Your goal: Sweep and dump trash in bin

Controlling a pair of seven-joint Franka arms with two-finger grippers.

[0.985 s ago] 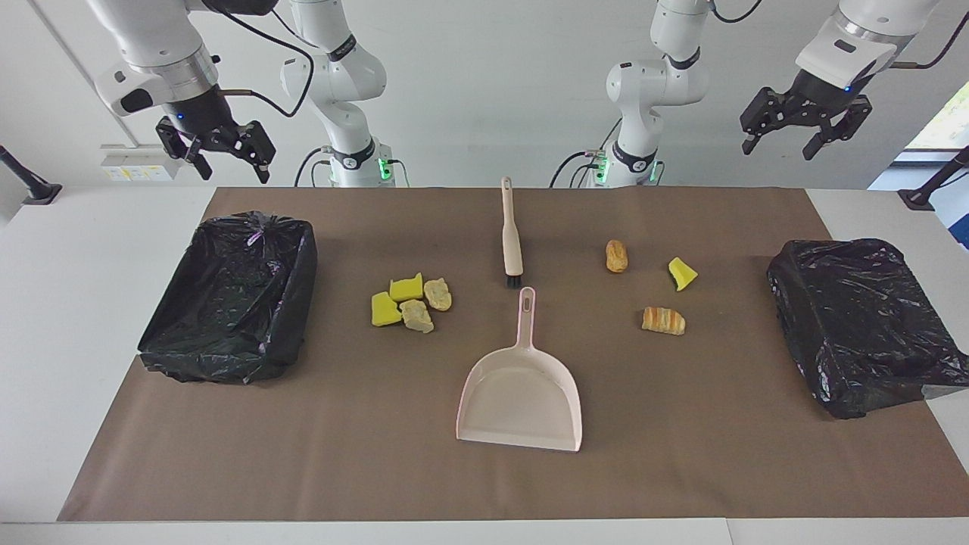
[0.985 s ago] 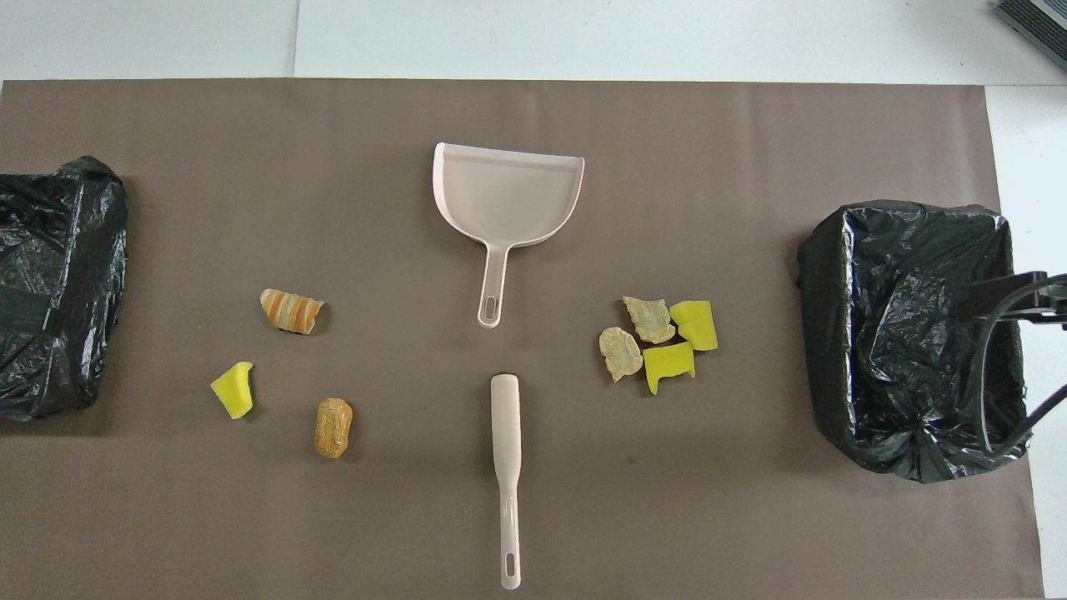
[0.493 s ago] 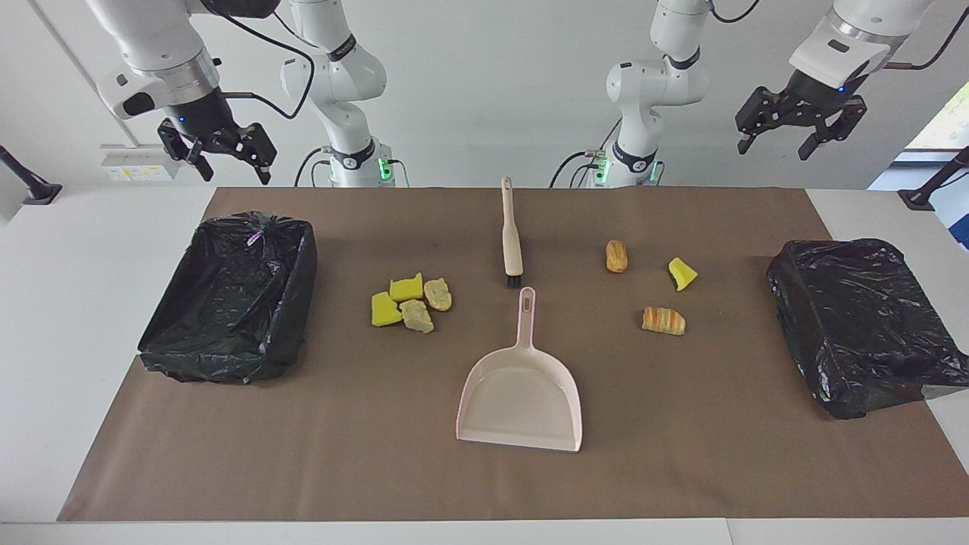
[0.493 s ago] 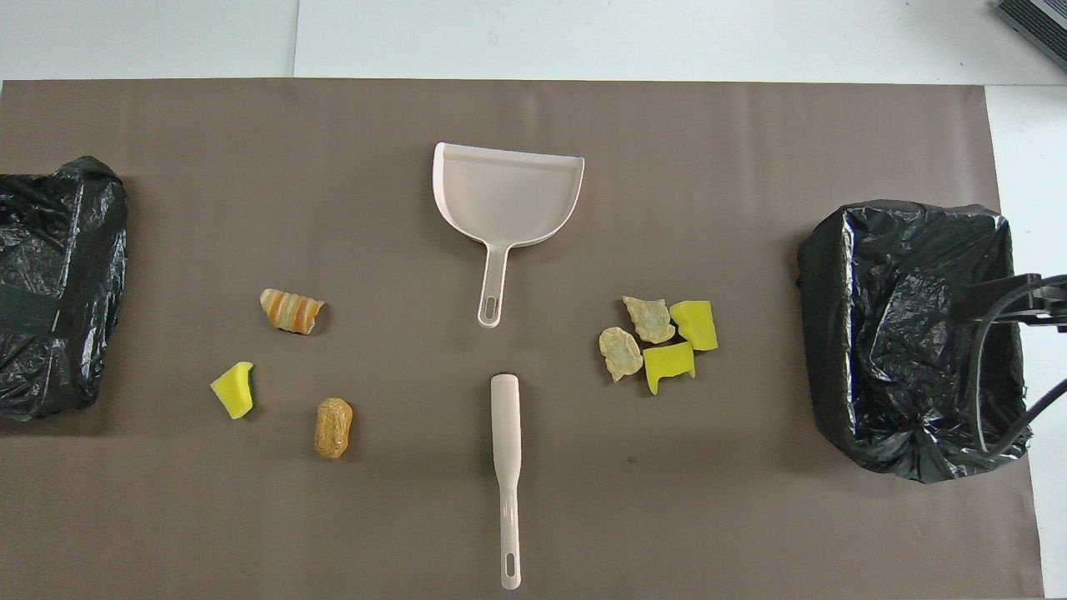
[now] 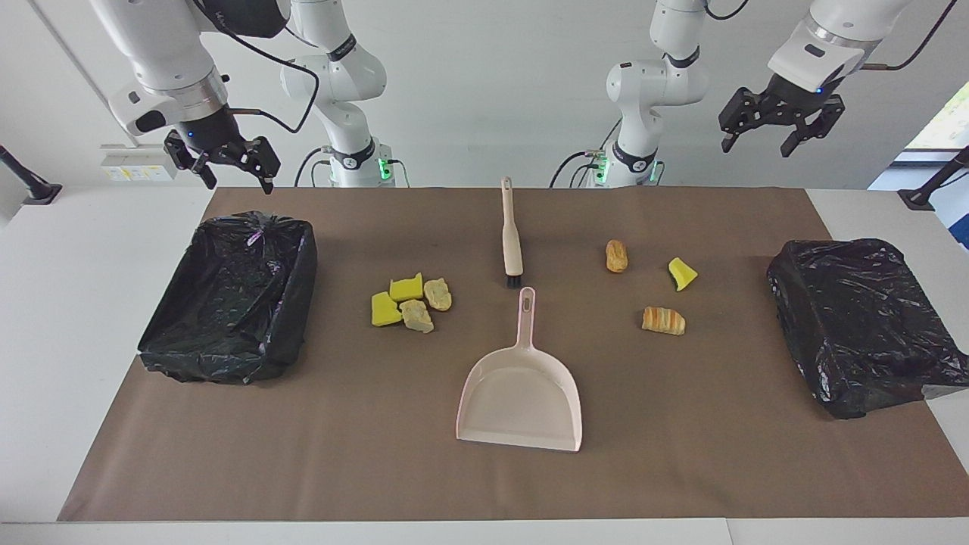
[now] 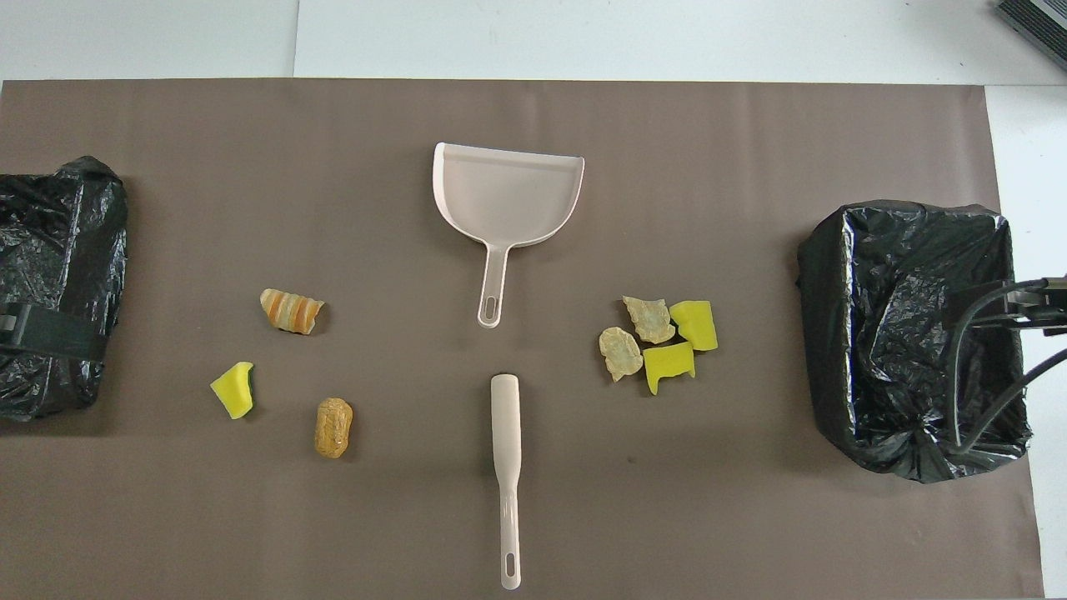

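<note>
Now I see both hands up high, fingers wide, holding nothing: left hand (image 5: 772, 138), right hand (image 5: 225, 165). The trash (image 5: 412, 300) lies on the brown bench (image 5: 363, 454), well below them.

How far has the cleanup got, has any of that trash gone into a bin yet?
Nothing is done yet. All seven scraps lie on the mat: four clustered toward the right arm's end, three scattered toward the left arm's. The brush and dustpan lie untouched. Both grippers, left and right, hang open and empty. Sweeping and dumping into the open bin remain.
</note>
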